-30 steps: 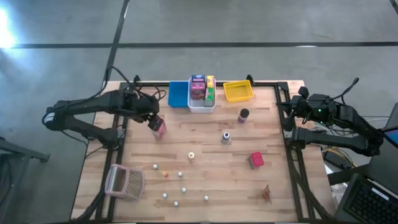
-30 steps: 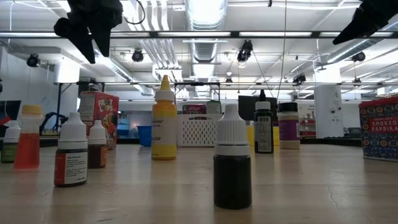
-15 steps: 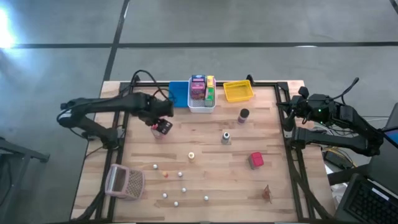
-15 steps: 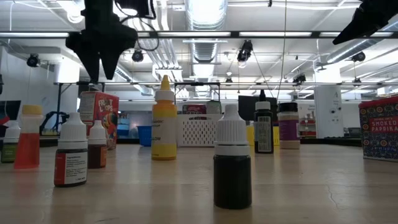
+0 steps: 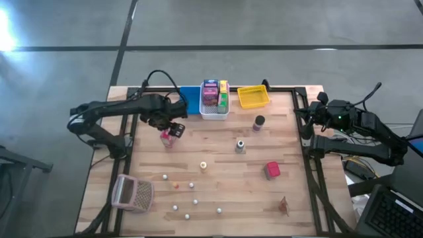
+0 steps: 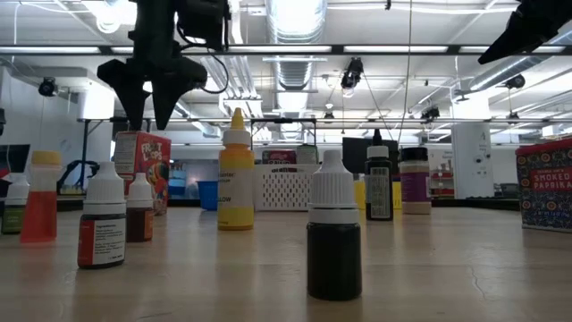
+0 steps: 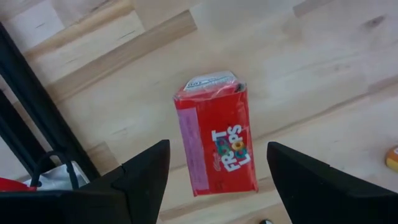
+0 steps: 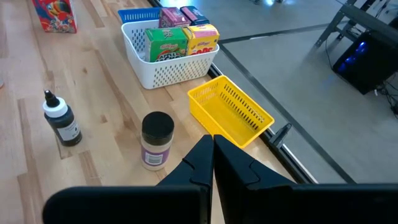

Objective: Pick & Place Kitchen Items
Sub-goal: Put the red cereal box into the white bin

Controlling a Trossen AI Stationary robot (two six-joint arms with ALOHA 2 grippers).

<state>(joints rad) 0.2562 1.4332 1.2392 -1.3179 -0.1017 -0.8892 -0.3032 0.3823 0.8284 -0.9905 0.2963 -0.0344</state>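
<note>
As left gripper point(image 7: 214, 171) hovers, cereal box point(image 7: 216, 142) below

Evenly bright throughout, lit from ceiling strip lights point(image 6: 295, 49) glaring white in the low view. Soft, faint shadows on the pale worktop point(image 5: 218, 152). Strong glare patch on the floor point(image 5: 8, 26) at upper left. Slightly soft detail from above; nearest dropper bottle point(image 6: 333, 234) sharp.

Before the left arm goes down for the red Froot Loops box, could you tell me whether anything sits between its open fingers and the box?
Nothing visible does. The left gripper hovers open directly over the red cereal box, which stands alone on bare table. The right gripper waits at the table's right edge.
</note>
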